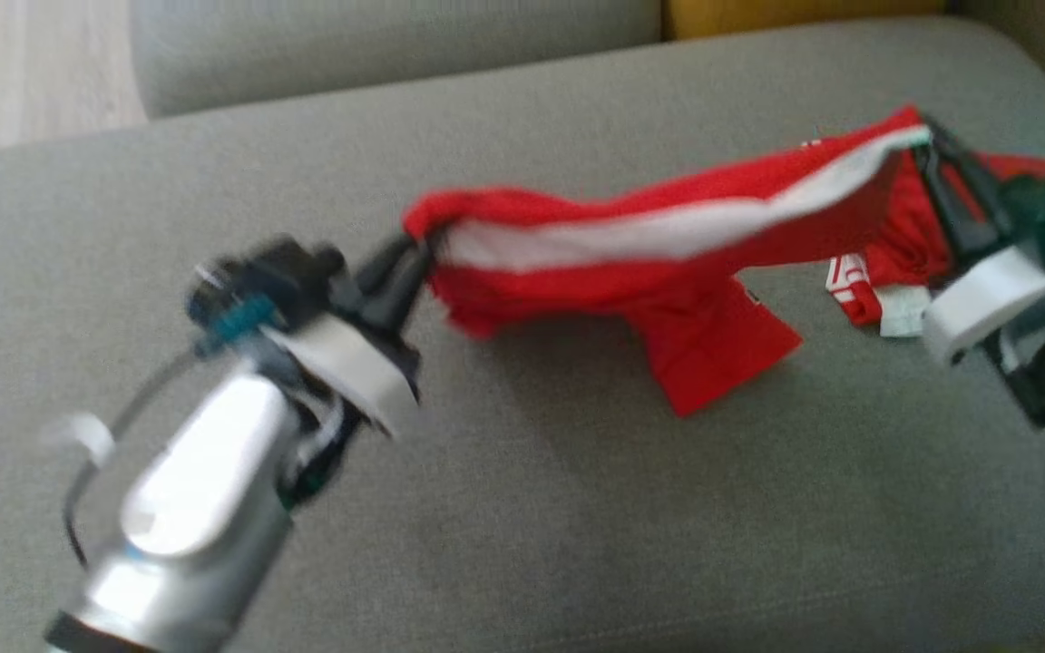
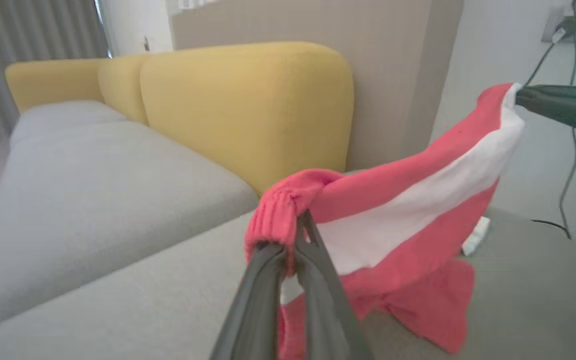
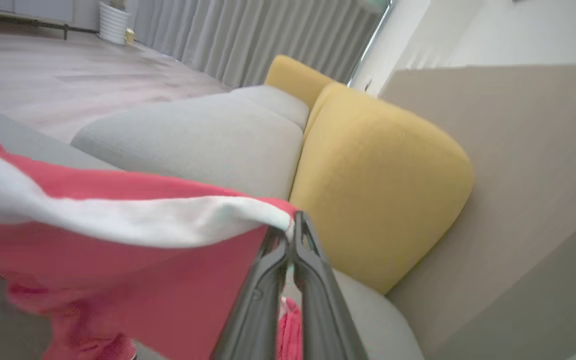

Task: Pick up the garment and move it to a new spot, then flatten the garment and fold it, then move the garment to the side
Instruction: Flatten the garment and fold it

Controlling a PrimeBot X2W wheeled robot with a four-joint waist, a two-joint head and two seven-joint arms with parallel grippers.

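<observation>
The garment (image 1: 668, 245) is red with a white stripe and hangs stretched between my two grippers above a grey cushion (image 1: 522, 508). My left gripper (image 1: 414, 249) is shut on its ribbed left end, and the left wrist view shows the garment (image 2: 408, 200) bunched around the closed fingers (image 2: 313, 260). My right gripper (image 1: 926, 141) is shut on the striped right end, and the right wrist view shows the garment (image 3: 118, 220) pinched at the tips. A red flap droops onto the cushion in the middle, and another red and white garment lies near the right end.
A second grey cushion (image 1: 395, 45) lies behind. Yellow backrests (image 2: 248, 110) stand along the far side of the sofa. Wooden floor (image 1: 24, 63) shows at the upper left. A wall socket with cables (image 2: 563, 30) is on the wall to the right.
</observation>
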